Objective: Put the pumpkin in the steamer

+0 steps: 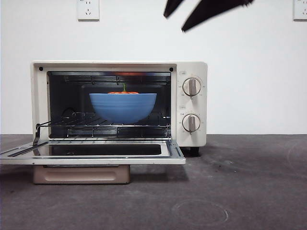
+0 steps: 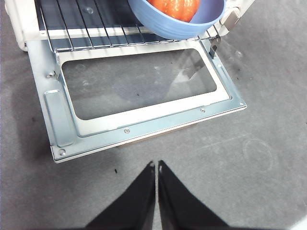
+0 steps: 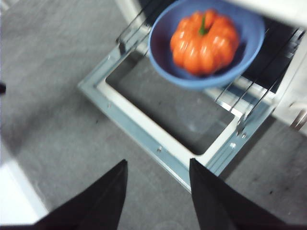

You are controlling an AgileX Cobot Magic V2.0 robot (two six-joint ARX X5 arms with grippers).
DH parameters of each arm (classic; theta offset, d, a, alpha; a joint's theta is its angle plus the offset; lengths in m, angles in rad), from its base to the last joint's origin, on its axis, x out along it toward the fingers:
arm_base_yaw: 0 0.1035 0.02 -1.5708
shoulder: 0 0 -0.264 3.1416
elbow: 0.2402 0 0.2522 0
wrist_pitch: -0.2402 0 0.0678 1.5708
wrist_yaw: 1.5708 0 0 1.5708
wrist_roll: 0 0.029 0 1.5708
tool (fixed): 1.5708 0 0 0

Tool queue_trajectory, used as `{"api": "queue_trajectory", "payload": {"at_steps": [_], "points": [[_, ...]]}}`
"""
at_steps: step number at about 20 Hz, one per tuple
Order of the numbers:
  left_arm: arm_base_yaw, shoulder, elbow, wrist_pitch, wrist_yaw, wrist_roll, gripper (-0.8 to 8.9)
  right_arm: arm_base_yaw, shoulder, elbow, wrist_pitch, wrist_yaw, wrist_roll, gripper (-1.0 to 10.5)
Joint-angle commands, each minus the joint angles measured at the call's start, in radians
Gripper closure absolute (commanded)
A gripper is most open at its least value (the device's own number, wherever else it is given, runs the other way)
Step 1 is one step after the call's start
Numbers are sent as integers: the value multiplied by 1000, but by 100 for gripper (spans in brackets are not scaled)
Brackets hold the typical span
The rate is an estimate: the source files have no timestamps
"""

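Observation:
The pumpkin (image 1: 123, 91), orange with a green stem, sits in a blue bowl (image 1: 123, 106) on the wire rack (image 1: 115, 127) inside the cream-white steamer (image 1: 192, 67). The steamer door (image 1: 96, 155) lies open and flat. In the left wrist view the pumpkin (image 2: 175, 7) and bowl (image 2: 177, 28) show beyond the door (image 2: 225, 96). My left gripper (image 2: 157, 165) is shut and empty, above the table in front of the door. My right gripper (image 3: 158, 165) is open and empty, above the table near the door (image 3: 144, 129), apart from the pumpkin (image 3: 204, 40) and bowl (image 3: 163, 57).
Two black jaw tips (image 1: 174, 24) hang at the top of the front view, above the steamer's right side. Two round knobs (image 1: 191, 86) sit on its right panel. Grey table (image 1: 230, 191) stretches in front and to the right. A white wall stands behind.

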Motion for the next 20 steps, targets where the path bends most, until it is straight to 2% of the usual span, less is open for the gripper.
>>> {"api": "queue_trajectory", "payload": {"at_steps": [1,7,12,14,16,20], "points": [[-1,4,10,11,-3,-6,799,4,-39,-75,61,-28,-27,740],[-1,6,10,31,-4,-27,799,4,-154,-240,183,-84,-35,740],[24,77,10,82,-10,-58,799,4,-194,-245,175,-96,-50,740],[74,137,9,105,-79,-59,800,4,-206,-245,153,-96,-50,739],[159,206,8,160,-71,-57,801,4,-218,-245,119,-95,-61,739],[339,389,8,284,112,-44,800,4,-246,-245,75,-95,-80,740]]}}
